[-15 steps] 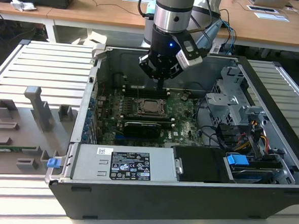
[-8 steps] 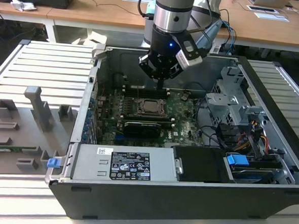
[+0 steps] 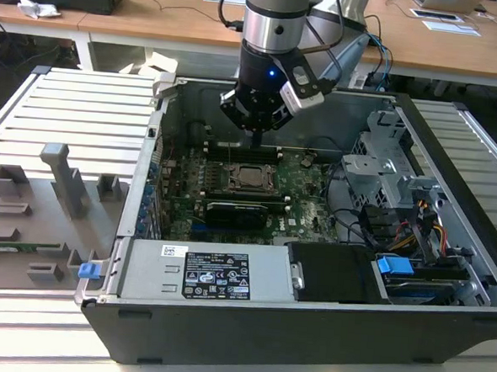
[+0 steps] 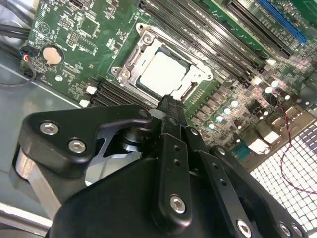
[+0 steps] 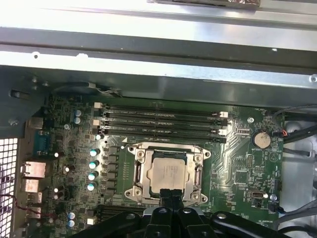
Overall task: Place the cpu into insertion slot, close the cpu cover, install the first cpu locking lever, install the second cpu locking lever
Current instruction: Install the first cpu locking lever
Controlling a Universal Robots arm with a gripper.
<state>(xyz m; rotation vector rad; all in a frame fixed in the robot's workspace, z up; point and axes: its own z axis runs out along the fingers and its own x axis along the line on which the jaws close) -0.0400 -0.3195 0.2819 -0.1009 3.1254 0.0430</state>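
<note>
The cpu (image 5: 168,173) lies flat in the insertion slot (image 3: 251,177) on the green board, its pale metal top showing through the window of the cpu cover (image 5: 140,171). The cover lies down over the chip as a silvery frame, also visible in the second wrist view as cpu cover (image 4: 130,60) around the cpu (image 4: 161,73). My gripper (image 3: 256,138) hangs just above the socket's far edge in the exterior view. Its black fingers are pressed together with nothing between them, and the gripper (image 5: 172,194) tip ends at the socket frame's rim.
The open computer case (image 3: 223,328) walls in the board. Long black memory slots (image 5: 163,121) run beside the socket, a graphics card (image 3: 238,211) lies on its near side, and a drive cage with cables (image 3: 400,195) fills the exterior view's right. Grey fixtures (image 3: 59,174) stand outside on the exterior view's left.
</note>
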